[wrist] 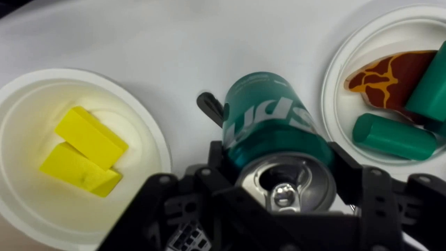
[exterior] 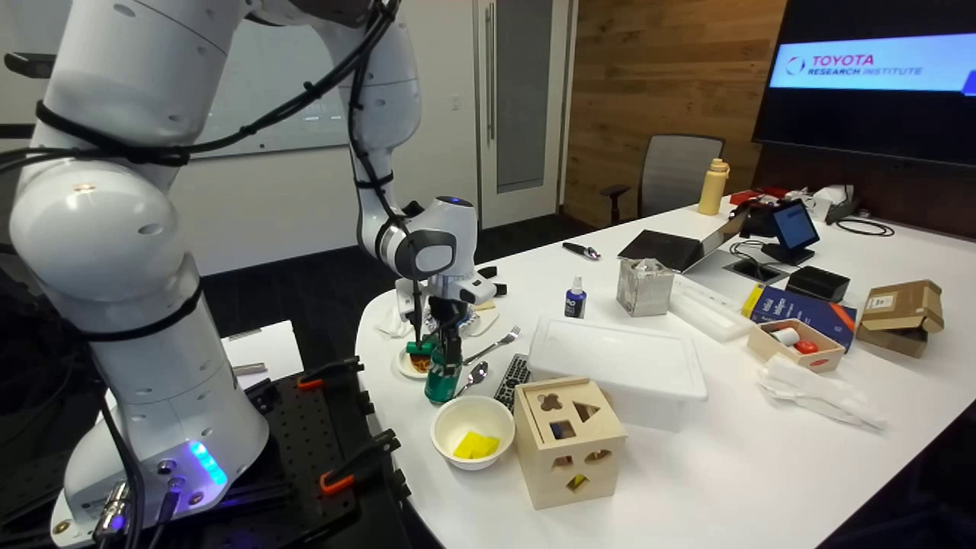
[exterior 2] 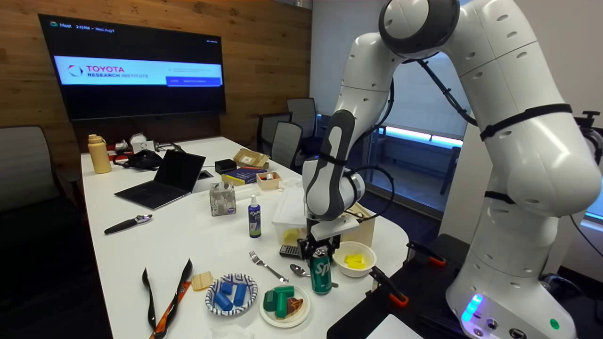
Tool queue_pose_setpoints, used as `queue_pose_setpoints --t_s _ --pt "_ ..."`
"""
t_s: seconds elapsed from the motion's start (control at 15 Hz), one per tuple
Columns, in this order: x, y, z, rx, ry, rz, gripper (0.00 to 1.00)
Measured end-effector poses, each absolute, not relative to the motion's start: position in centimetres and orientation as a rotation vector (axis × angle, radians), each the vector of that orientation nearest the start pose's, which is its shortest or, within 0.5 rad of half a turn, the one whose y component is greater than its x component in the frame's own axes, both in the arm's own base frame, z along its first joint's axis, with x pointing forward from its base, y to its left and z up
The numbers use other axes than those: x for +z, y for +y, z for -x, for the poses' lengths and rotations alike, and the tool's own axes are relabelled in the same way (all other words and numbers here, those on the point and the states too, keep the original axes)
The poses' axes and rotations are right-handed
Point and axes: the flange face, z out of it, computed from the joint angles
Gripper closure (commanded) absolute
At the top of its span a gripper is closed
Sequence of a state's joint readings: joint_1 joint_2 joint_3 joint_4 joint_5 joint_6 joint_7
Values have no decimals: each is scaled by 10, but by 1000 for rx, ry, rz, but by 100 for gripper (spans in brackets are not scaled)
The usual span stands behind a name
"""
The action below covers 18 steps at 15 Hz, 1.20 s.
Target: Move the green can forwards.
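Observation:
The green can (exterior 2: 321, 275) is a dark green Sprite can with a silver top. It stands upright near the table's front edge, also seen in an exterior view (exterior: 438, 387). In the wrist view the can (wrist: 268, 118) shows its opened top and tab. My gripper (wrist: 278, 153) points down with one black finger against each side of the can, near its top rim. The gripper (exterior 2: 321, 255) hides part of the can's upper end in both exterior views. The can's base appears to be at table level, over or beside the spoon's handle; I cannot tell exactly.
A white bowl (exterior: 473, 409) with yellow blocks stands on one side of the can. A plate (exterior 2: 301, 320) with green blocks stands on the other. A spoon (exterior: 478, 374), a fork (exterior 2: 267, 266), a dark remote (exterior 2: 289, 251), a lidded plastic bin (exterior: 618, 358) and a wooden shape-sorter box (exterior: 568, 465) are nearby.

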<state>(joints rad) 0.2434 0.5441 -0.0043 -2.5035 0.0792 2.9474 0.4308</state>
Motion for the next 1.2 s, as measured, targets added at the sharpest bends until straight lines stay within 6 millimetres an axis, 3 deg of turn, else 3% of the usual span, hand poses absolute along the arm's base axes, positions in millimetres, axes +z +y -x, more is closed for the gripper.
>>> queue_pose_setpoints --t_s 0.6,0.67,0.8,1.2 --pt "71 100 -436 116 419 3115 53" --pt "71 101 -436 107 411 3116 7" --pt "71 104 -436 92 360 3122 1" --pt "50 112 -418 174 156 3141 0"
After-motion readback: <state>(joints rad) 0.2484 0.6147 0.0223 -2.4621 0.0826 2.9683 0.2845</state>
